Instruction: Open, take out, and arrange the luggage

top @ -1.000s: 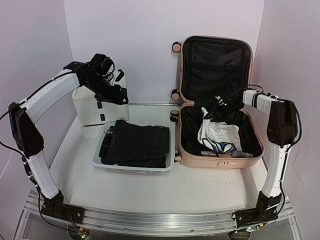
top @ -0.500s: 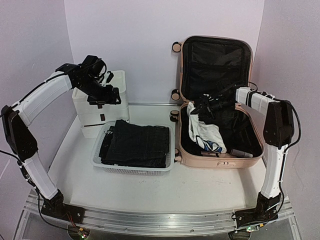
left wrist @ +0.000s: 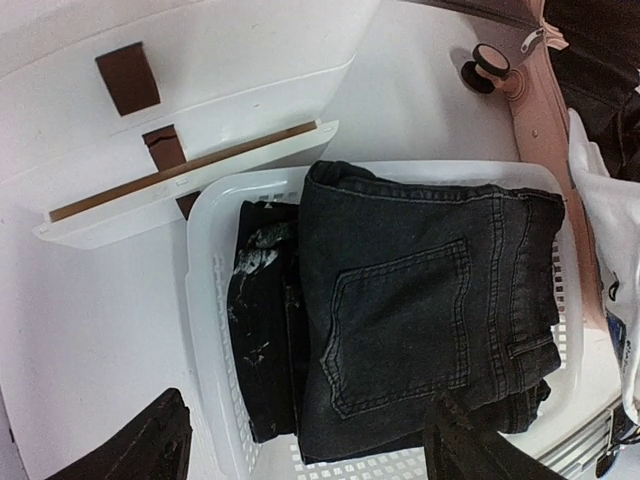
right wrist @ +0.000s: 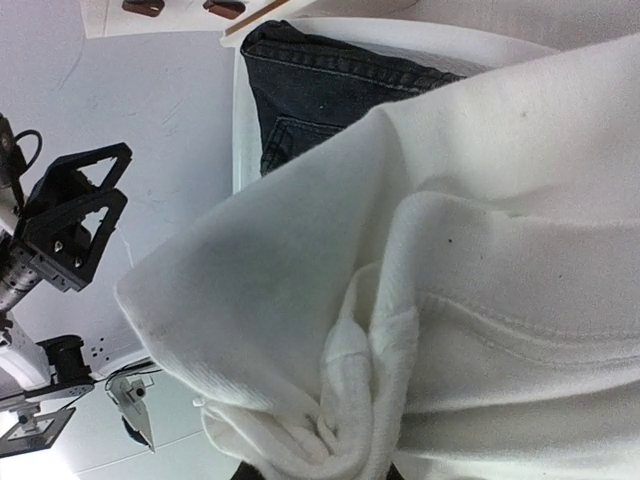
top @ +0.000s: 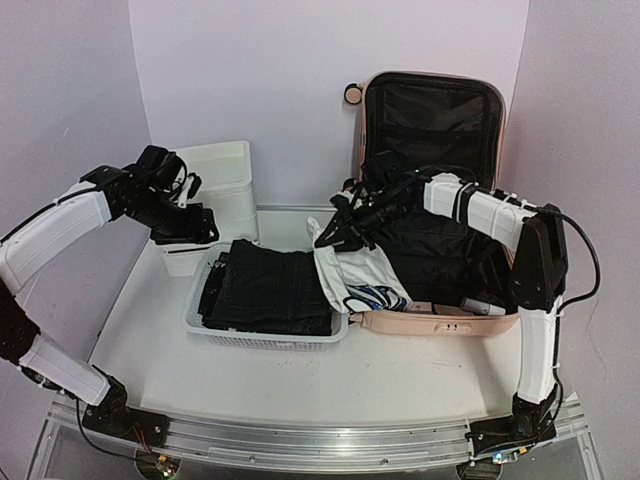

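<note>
Pink hard-shell luggage (top: 430,110) lies open just right of the right gripper (top: 335,233), lid upright against the wall, black lining showing. White drawer unit (top: 222,180) stands just behind the left gripper (top: 197,232). White basket (top: 196,312) sits below and between both grippers, packed with folded black jeans (top: 270,288). White garment (top: 350,268) hangs pinched in the right gripper, draped over the luggage's left rim, touching the basket edge. Left gripper's fingers (left wrist: 160,445) are spread wide, holding nothing.

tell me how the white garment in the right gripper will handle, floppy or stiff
Likely floppy: the white garment hangs in folds from the right gripper. Probably light, since one pinch carries it. Its trailing end may drag on the luggage rim.
</note>
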